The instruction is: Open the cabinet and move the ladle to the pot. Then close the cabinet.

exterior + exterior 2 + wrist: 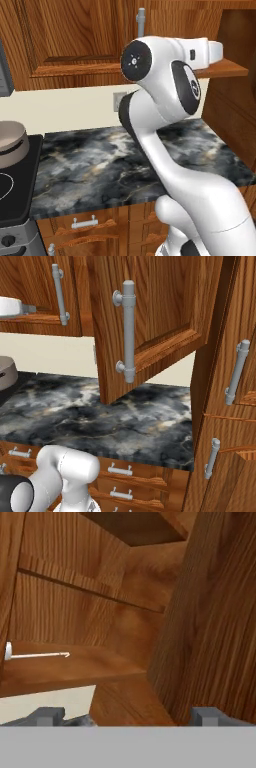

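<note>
We see the cabinet (150,321) hanging on the wall above the counter (100,416), its right door swung out over the countertop. The closed left door (75,40) sits beside it. Inside the cabinet, the ladle (35,655) lies flat on the lower shelf (75,669), with another shelf above it. The pot (12,142) stands on the stove (15,190), left of the counter. Drawers (120,476) run below the countertop, and a tall cabinet (230,406) stands at its right end.
</note>
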Motion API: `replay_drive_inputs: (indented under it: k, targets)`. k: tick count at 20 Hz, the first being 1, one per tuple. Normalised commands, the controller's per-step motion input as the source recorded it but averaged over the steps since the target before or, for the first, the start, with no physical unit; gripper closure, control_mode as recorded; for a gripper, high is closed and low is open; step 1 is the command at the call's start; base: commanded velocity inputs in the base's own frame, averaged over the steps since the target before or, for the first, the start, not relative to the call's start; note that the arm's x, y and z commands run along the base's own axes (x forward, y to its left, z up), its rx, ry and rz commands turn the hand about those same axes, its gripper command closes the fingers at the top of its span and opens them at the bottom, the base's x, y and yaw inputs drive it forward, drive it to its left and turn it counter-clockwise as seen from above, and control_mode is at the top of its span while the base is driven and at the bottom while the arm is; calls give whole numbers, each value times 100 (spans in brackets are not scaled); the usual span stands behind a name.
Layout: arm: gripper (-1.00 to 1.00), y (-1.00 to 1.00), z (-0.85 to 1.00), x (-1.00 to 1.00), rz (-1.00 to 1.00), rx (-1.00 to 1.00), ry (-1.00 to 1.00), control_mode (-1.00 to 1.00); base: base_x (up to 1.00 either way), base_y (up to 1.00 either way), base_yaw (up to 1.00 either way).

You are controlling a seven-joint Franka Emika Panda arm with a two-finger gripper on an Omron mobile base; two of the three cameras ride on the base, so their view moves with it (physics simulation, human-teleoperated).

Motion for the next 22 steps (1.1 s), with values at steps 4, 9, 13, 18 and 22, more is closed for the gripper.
replay_drive_inputs:
  k: [4, 9, 13, 18, 22]
  targets:
    - [-100, 10, -4, 0, 32, 9, 1, -100, 0, 0, 0]
    - [-100, 9, 0, 0, 34, 7, 3, -100, 0, 0, 0]
    - [-100, 10, -6, 9, 27, 3, 0, -100, 0, 0, 0]
    - [-100, 0, -12, 52, 20, 7, 1, -100, 0, 0, 0]
    - [-100, 0, -29, 64, 19, 8, 8, -100, 0, 0, 0]
